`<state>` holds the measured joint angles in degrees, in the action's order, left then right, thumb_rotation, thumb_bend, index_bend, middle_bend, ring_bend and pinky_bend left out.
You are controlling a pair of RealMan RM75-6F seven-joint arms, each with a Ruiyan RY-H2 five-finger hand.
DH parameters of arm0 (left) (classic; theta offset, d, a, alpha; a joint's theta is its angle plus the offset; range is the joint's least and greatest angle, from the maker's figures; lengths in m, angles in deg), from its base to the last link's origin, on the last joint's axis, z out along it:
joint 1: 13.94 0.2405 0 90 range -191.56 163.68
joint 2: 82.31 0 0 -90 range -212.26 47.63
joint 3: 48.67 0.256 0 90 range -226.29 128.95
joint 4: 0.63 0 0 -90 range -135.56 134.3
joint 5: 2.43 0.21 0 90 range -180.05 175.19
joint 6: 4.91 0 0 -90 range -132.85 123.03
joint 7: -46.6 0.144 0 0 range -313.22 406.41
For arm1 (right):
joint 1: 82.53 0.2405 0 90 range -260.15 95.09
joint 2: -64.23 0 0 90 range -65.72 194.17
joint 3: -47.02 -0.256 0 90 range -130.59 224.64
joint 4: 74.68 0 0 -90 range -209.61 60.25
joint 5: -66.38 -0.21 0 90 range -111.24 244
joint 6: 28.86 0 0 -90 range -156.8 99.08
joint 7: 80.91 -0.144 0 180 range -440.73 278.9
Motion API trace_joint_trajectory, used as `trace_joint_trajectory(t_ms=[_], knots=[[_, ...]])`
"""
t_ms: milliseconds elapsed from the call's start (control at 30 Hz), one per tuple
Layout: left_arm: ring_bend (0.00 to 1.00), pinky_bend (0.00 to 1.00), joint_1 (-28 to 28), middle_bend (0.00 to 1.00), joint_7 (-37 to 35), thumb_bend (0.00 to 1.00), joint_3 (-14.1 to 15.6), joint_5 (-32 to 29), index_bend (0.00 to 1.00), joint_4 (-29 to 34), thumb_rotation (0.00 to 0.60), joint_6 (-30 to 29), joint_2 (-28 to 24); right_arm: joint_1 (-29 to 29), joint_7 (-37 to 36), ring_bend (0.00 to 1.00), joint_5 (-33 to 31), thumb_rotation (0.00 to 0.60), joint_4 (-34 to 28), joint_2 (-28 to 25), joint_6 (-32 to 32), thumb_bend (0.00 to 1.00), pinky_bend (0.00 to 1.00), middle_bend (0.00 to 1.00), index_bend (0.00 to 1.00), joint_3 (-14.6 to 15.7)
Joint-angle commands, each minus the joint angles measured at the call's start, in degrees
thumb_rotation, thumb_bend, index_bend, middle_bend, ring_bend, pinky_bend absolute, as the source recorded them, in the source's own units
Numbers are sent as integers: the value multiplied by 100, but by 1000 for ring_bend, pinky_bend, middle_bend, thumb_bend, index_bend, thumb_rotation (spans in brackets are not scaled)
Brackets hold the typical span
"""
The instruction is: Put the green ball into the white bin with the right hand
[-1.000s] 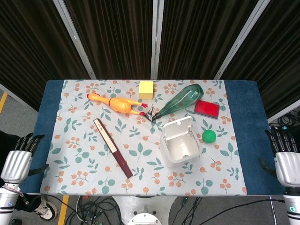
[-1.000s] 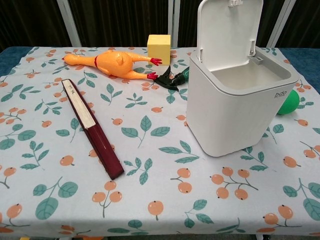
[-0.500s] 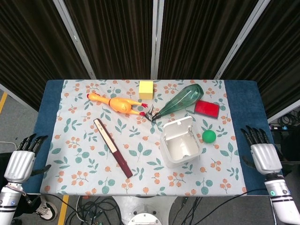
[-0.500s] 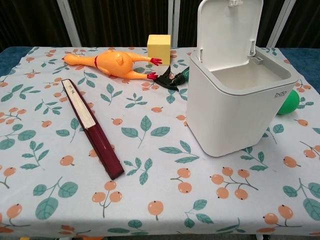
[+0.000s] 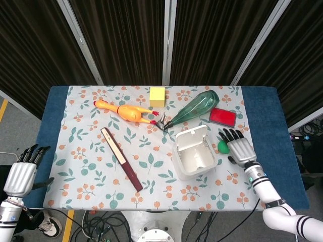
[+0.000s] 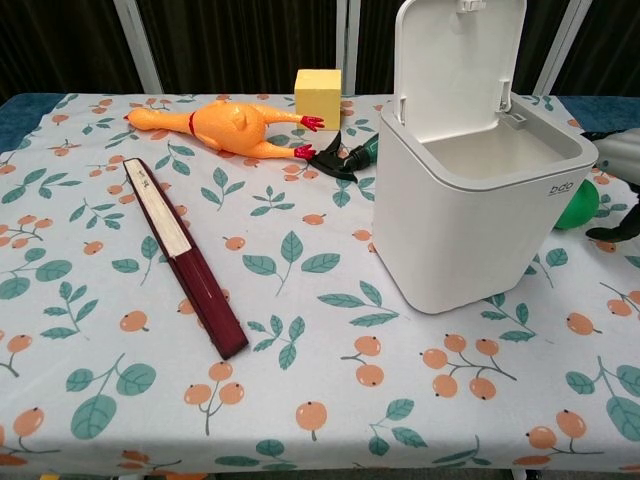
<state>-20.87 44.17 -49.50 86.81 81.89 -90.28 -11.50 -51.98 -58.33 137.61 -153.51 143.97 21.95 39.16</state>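
Fingers spread, right hand (image 5: 239,149) is just right of green ball (image 5: 222,146) beside white bin (image 5: 194,160).

The right hand (image 5: 238,150) sits at about four o'clock in the head view, back of the hand up, its fingers (image 5: 230,134) spread apart and pointing toward eleven o'clock, holding nothing. Its forearm runs back toward five o'clock and out at the lower edge. In the chest view only a sliver of this hand shows at three o'clock. The left hand (image 5: 22,174) hangs at eight o'clock beyond the surface's edge, fingers (image 5: 31,153) apart, pointing toward one o'clock, empty.
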Motion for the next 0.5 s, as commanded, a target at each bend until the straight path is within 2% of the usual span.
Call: trace_joint_trajectory(t_ms=[33, 133, 267, 367, 500], knots=[[60, 150, 2, 162, -24, 93, -12, -11, 134, -6, 600, -9, -8, 95, 188, 0, -206, 600, 61, 179, -62, 200, 198, 9, 0, -14], [60, 150, -1, 162, -36, 93, -10, -12, 136, -21, 600, 0, -7, 130, 306, 7, -333, 600, 50, 249, -51, 221, 299, 45, 0, -1], [60, 150, -5, 162, -41, 94, -2, -8, 137, -38, 600, 14, 11, 145, 362, 98, -383, 600, 65, 325, 68, 253, 434, 117, 20, 22], [60, 150, -6, 162, -42, 93, 2, -16, 137, -49, 600, 29, 19, 129, 393, 153, -414, 600, 90, 342, 127, 259, 493, 149, 71, 72], [60, 150, -11, 162, -45, 93, 6, -21, 138, -62, 600, 48, 26, 119, 387, 177, -463, 600, 86, 332, 149, 259, 517, 168, 109, 122]])
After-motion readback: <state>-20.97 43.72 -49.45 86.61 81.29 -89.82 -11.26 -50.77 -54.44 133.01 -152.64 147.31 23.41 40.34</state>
